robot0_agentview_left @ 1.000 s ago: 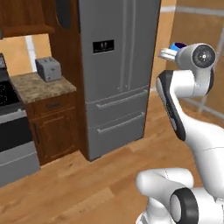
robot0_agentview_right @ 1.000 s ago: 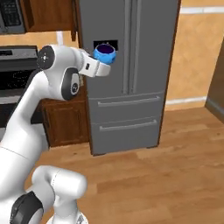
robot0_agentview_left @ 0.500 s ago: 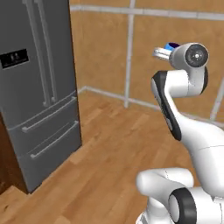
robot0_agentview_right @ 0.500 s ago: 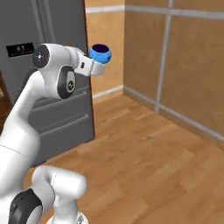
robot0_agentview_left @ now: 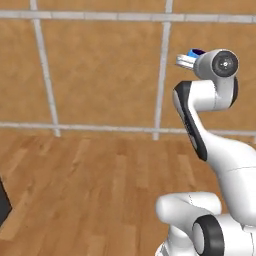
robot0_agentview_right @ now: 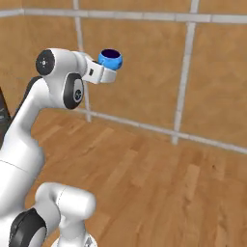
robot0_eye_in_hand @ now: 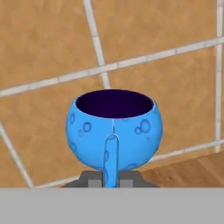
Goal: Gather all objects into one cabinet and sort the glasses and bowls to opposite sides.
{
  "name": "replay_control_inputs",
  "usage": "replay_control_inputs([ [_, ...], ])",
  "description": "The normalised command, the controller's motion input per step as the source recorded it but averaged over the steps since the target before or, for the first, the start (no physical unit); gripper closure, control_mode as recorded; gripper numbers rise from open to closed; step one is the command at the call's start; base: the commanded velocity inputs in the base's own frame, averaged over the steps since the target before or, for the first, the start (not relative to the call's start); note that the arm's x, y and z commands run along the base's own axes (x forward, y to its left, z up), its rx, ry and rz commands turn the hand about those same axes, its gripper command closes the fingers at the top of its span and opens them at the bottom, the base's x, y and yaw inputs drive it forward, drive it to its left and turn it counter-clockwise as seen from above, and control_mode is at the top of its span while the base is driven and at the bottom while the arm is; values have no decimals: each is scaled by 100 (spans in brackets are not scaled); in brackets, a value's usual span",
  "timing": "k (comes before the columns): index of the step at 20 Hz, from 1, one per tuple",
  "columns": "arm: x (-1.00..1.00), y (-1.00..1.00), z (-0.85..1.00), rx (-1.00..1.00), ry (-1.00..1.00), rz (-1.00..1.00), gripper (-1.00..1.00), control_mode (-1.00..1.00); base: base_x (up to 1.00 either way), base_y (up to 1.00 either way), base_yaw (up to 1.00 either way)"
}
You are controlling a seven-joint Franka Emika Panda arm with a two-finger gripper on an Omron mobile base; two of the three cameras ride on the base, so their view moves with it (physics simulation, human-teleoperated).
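A squat bright-blue cup (robot0_eye_in_hand: 114, 128) with a bubble pattern and a dark inside stands upright in the hand view, its handle facing the camera. My gripper (robot0_eye_in_hand: 111, 179) is shut on that handle. In the right base view the blue cup (robot0_agentview_right: 110, 59) is carried high at the end of the raised arm, with the gripper (robot0_agentview_right: 109, 75) just under it. In the left base view a sliver of the blue cup (robot0_agentview_left: 195, 52) peeks out beside the wrist, past the gripper (robot0_agentview_left: 186, 61). The cabinet and the bowls are out of view.
A tan panelled wall (robot0_agentview_left: 100, 75) with pale grey strips stands ahead. Wood-plank floor (robot0_agentview_right: 159, 183) spreads in front of the base. A dark edge (robot0_agentview_left: 3, 205) shows at the far left of the left base view.
The base has turned, so the whole scene has swept past: the refrigerator and counter are gone and the panelled wall now faces me. The cup stays held, arm pose unchanged.
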Motion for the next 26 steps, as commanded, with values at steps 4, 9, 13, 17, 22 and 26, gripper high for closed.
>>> replay_control_inputs([
  [4, 0, 0, 0, 0, 0, 0, 100, 100, 3, -63, -83],
  [9, 0, 0, 0, 0, 0, 0, 100, 100, 1, -73, -82],
  [13, 0, 0, 0, 0, 0, 0, 100, 100, 3, -62, -76],
  [17, 0, 0, 0, 0, 0, 0, 100, 100, 13, -25, -54],
  [22, 0, 0, 0, 0, 0, 0, 100, 100, 56, -39, -42],
  [26, 0, 0, 0, 0, 0, 0, 100, 100, 95, -46, -30],
])
